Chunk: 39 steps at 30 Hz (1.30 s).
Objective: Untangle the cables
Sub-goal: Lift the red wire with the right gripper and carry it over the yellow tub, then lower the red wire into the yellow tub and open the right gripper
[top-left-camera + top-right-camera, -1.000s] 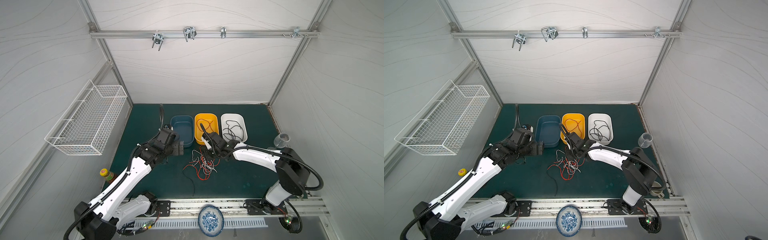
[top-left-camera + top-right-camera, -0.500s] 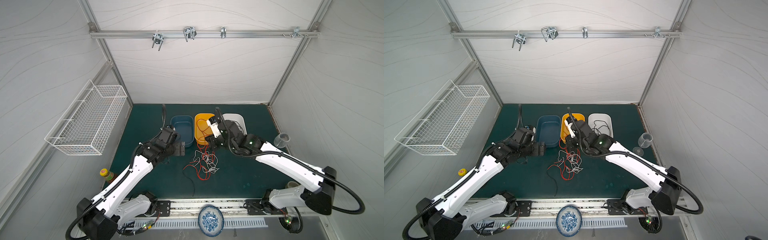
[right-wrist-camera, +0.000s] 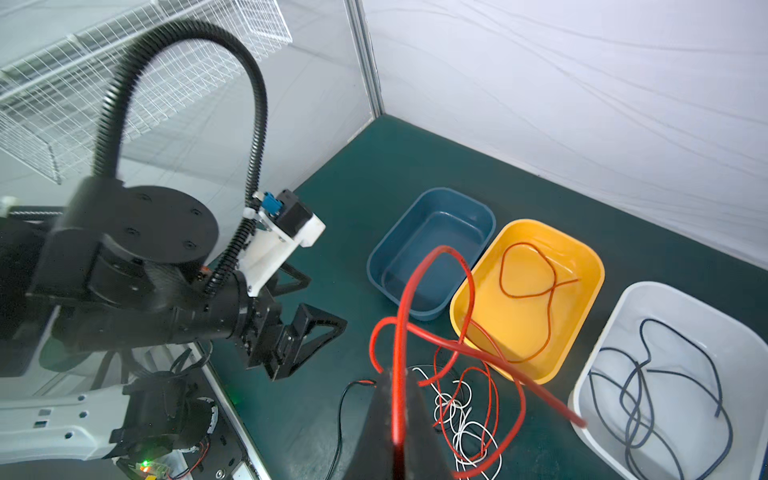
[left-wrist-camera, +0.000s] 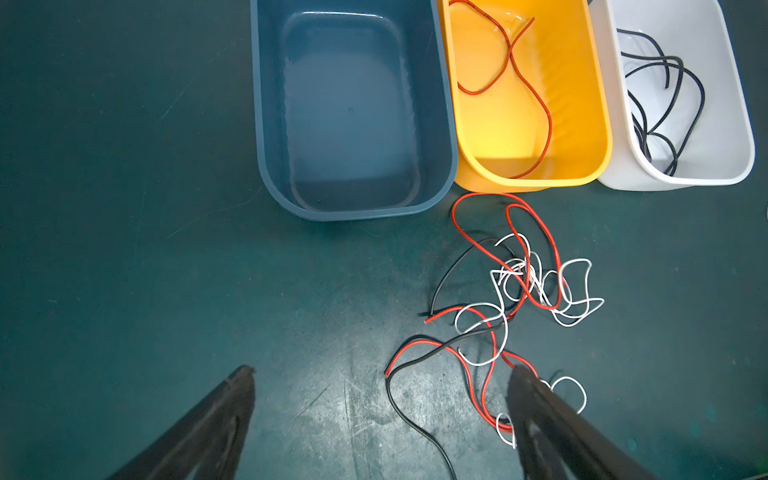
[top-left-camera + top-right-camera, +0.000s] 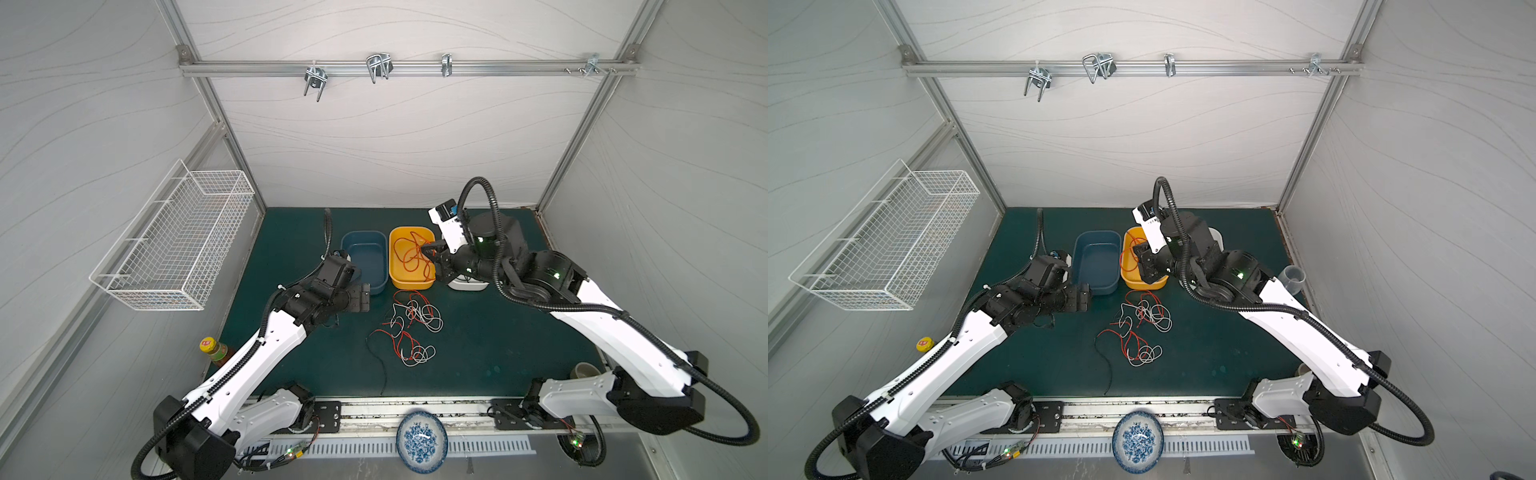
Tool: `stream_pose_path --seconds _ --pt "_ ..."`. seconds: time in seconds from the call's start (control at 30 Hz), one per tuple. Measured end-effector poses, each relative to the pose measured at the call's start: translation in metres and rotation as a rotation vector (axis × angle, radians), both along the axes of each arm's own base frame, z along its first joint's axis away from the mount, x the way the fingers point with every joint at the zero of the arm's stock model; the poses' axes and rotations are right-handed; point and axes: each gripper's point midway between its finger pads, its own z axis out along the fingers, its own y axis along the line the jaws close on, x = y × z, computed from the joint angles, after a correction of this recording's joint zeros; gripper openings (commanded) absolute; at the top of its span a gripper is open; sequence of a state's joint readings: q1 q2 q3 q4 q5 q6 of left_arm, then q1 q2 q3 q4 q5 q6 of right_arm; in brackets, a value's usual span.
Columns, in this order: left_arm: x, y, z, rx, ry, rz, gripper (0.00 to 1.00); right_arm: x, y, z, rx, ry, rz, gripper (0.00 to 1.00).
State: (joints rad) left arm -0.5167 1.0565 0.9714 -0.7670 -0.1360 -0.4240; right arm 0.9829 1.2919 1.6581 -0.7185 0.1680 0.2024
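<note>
Swung up off the tangle since a second ago, the right arm (image 5: 615, 332) now reaches over the yellow bin (image 4: 490, 137). On the green surface (image 5: 498, 340) three bins stand side by side, seemingly one per colour. The blue bin (image 4: 349, 104) is empty, the yellow holds a red strand, and the white bin (image 4: 731, 124) holds black ones. Just in front of them lie the remaining cables (image 5: 409, 328), red, white and black looped through each other. The left gripper (image 4: 380, 374) hovers wide open beside that heap, likely ready to pin it. The right gripper (image 3: 397, 374) is clamped on a red cable (image 3: 399, 340), raised, I judge, to draw it free for the yellow bin.
</note>
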Motion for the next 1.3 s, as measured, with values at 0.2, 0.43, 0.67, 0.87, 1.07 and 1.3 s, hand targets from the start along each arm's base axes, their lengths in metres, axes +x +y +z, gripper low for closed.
stream_pose_path --seconds 0.2,0.43,0.67,0.87,1.07,1.3 --pt "-0.001 0.0 0.001 0.002 -0.005 -0.006 0.97 0.003 -0.003 0.009 -0.023 -0.043 0.014 0.0" --pt "-0.012 0.011 0.005 0.029 -0.009 -0.003 0.97 0.049 -0.013 -0.02 -0.043 0.045 -0.035 0.0" --pt "-0.02 0.025 0.007 0.052 -0.057 0.023 0.97 0.094 -0.007 -0.059 -0.041 0.154 -0.04 0.0" --pt "-0.02 0.033 0.0 0.091 -0.056 0.045 0.97 0.124 -0.009 -0.092 -0.047 0.225 -0.074 0.0" --pt "-0.019 0.036 0.001 0.102 -0.062 0.054 0.96 0.144 0.004 -0.126 -0.069 0.273 -0.079 0.0" --pt "-0.018 0.038 0.001 0.112 -0.067 0.063 0.95 0.171 0.014 -0.18 -0.111 0.351 -0.106 0.0"
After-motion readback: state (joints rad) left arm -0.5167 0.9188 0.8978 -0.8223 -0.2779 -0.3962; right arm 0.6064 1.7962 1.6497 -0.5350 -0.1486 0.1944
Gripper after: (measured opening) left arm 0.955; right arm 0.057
